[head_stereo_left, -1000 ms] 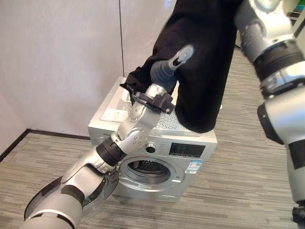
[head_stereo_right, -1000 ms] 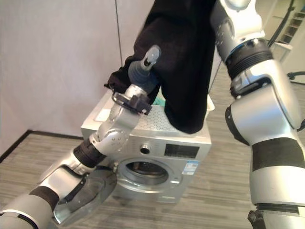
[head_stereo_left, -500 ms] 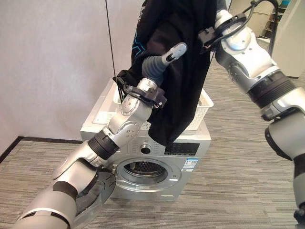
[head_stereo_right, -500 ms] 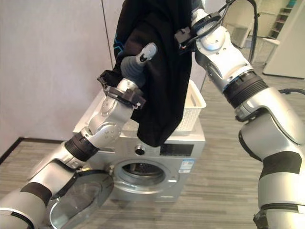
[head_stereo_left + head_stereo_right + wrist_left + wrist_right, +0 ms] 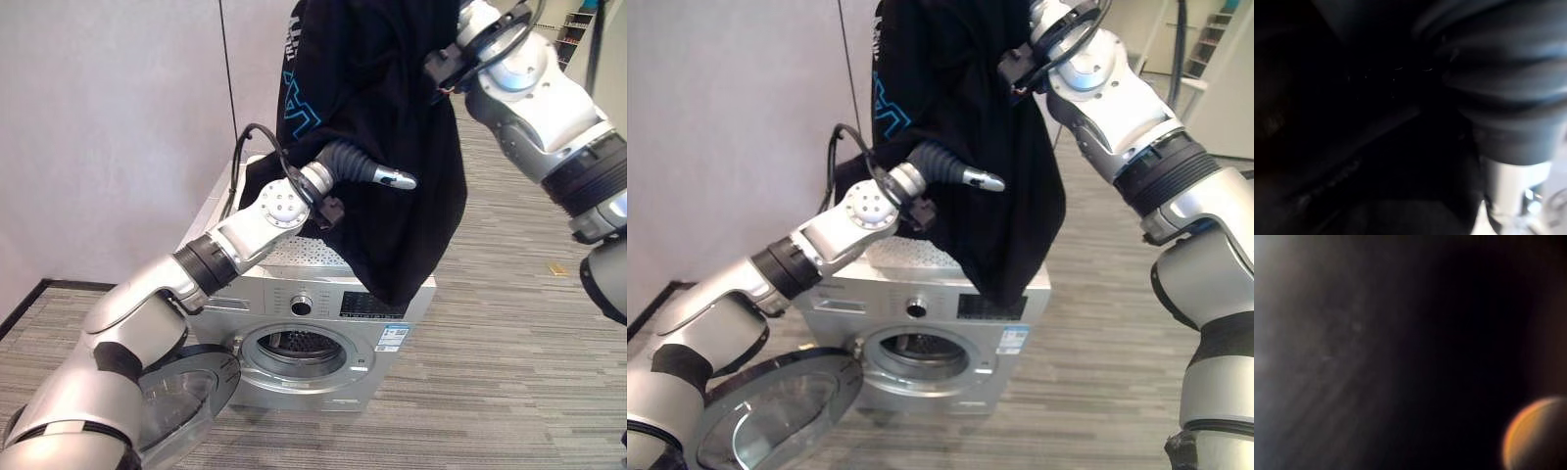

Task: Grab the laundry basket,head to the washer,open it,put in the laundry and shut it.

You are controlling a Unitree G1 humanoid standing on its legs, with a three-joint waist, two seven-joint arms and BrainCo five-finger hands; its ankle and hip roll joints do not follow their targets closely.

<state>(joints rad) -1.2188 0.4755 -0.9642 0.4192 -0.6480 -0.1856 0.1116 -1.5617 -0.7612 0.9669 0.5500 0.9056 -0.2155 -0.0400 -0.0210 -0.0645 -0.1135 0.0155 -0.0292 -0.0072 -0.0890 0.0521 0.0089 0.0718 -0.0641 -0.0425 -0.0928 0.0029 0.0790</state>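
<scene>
The washer is the landmark, a silver front-loader standing on the striped grey floor before a pale wall. Its round door hangs open at the washer's lower left, swung out toward the floor, and the drum opening shows in the washer's front face.

Above the washer's left half, the left arm reaches up and across. The left robot hand lies against the front of a large black garment with a blue print. One finger with a silver tip sticks out straight over the cloth, pointing away to the right above the washer's top; the rest of the fingers are buried in dark folds, so whether they clutch the cloth cannot be told. In the left wrist view the ribbed cover sits right up against black fabric.

The garment hangs in the air over the washer's top, its lowest fold dangling just above the washer's right front corner, near the control panel.

Higher, above the washer's right side, the right arm reaches up to the garment's upper edge. The right robot hand grips the cloth there.
</scene>
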